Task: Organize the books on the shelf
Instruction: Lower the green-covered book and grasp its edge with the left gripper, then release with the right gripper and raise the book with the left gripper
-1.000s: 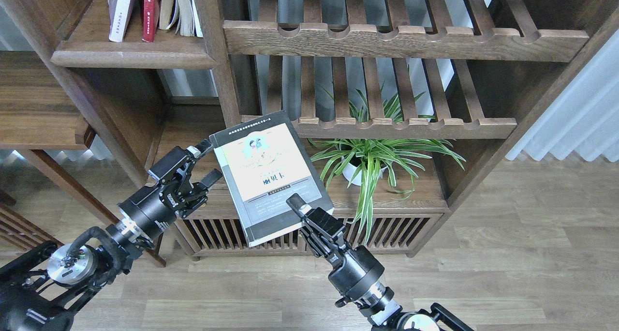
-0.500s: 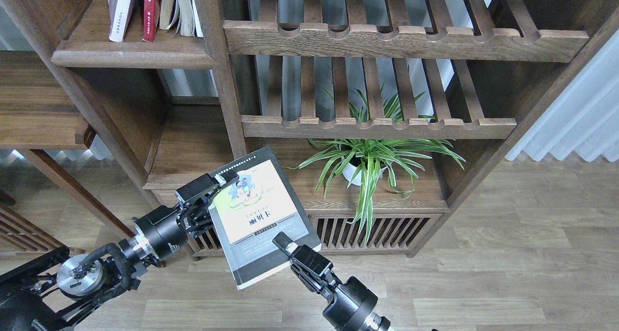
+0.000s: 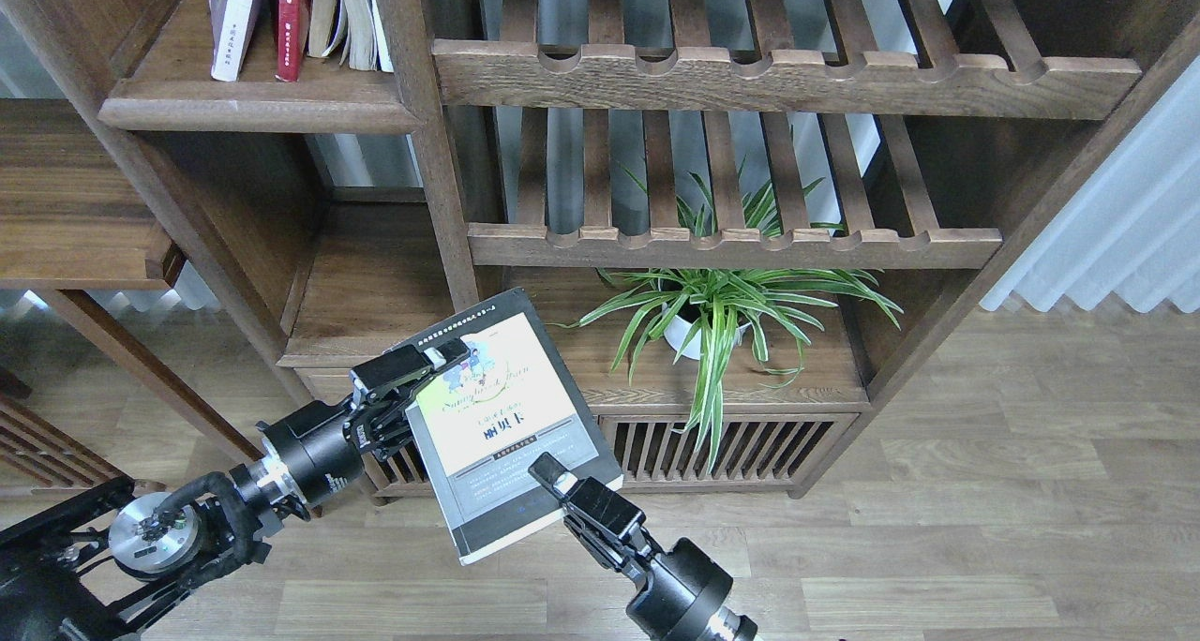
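The thick yellow-green book [image 3: 497,416] edged in black is held tilted in front of the low cabinet. My right gripper [image 3: 548,472] is shut on its lower right edge, one finger on the cover. My left gripper [image 3: 439,360] clamps its upper left corner, one finger lying across the cover. The pale lavender-white book [image 3: 230,22] and the red book [image 3: 292,18] stand on the dark wooden shelf [image 3: 253,111] at top left, next to worn cream-paged books [image 3: 352,13].
Two slatted racks [image 3: 750,79] with notched rails fill the middle of the bookcase. A potted spider plant [image 3: 712,313] stands on the lower board beside the held book. A slatted low cabinet [image 3: 750,444] sits below it. A white curtain [image 3: 1125,219] hangs at right.
My right arm lowered the book down and left from in front of the lower rack. My left gripper, open and apart from the book a second ago, has closed on its upper left corner.
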